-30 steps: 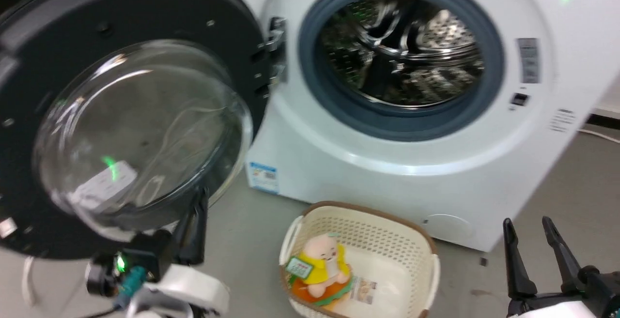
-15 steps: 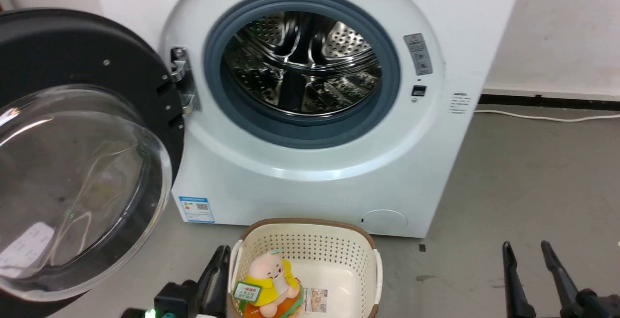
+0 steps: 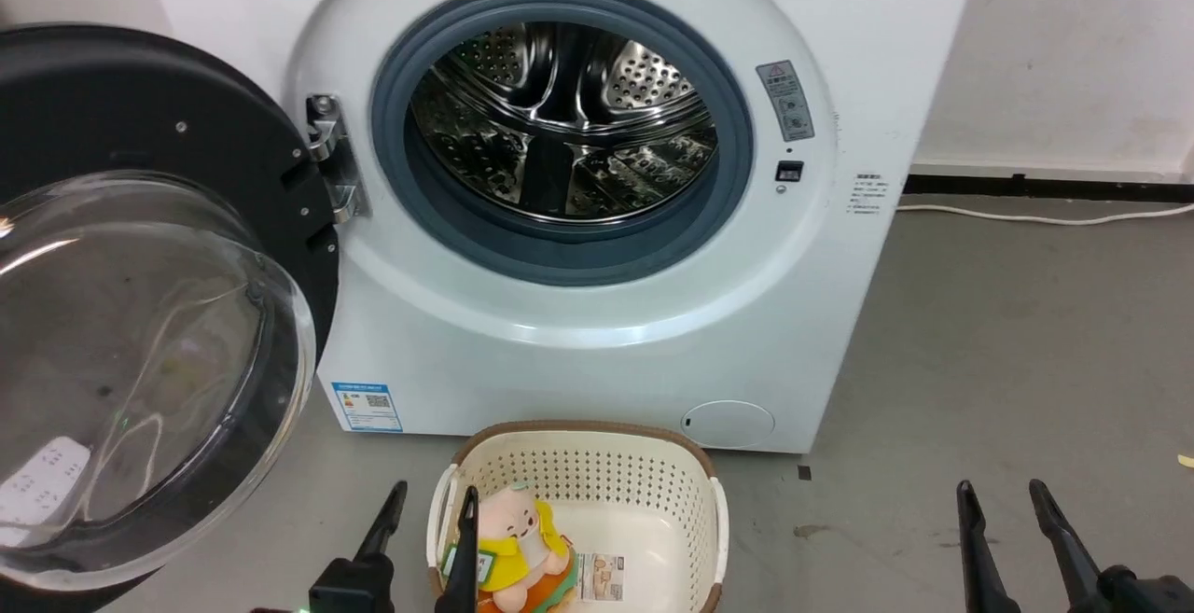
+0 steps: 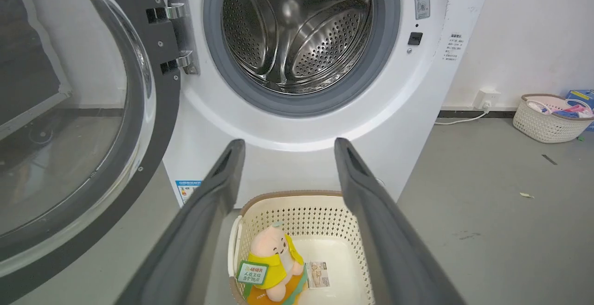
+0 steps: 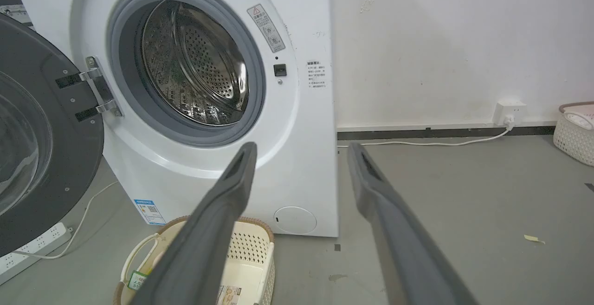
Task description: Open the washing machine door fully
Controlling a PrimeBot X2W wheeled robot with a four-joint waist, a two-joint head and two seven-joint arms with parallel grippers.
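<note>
The washing machine door point(image 3: 140, 314), black with a bulging clear glass bowl, stands swung wide out to the left on its steel hinge point(image 3: 328, 160); the same door point(image 4: 79, 124) and door point(image 5: 41, 133) appear in both wrist views. The white washing machine point(image 3: 578, 342) shows its grey gasket and steel drum point(image 3: 560, 118) uncovered. My left gripper point(image 3: 433, 499) is open low in the head view, right of the door and clear of it, holding nothing. At the lower right my right gripper point(image 3: 998, 494) is open and empty.
A cream basket point(image 3: 653, 492) with a plush toy point(image 3: 522, 543) sits on the grey floor just before the machine, by my left fingers. A white cable point(image 3: 1045, 216) runs along the wall; a second basket point(image 4: 547, 117) stands far right. A power strip point(image 5: 28, 249) lies under the door.
The head camera has swung, so the machine now sits centred and the door lies further left. My left gripper has come away from the door's lower edge, down beside the basket.
</note>
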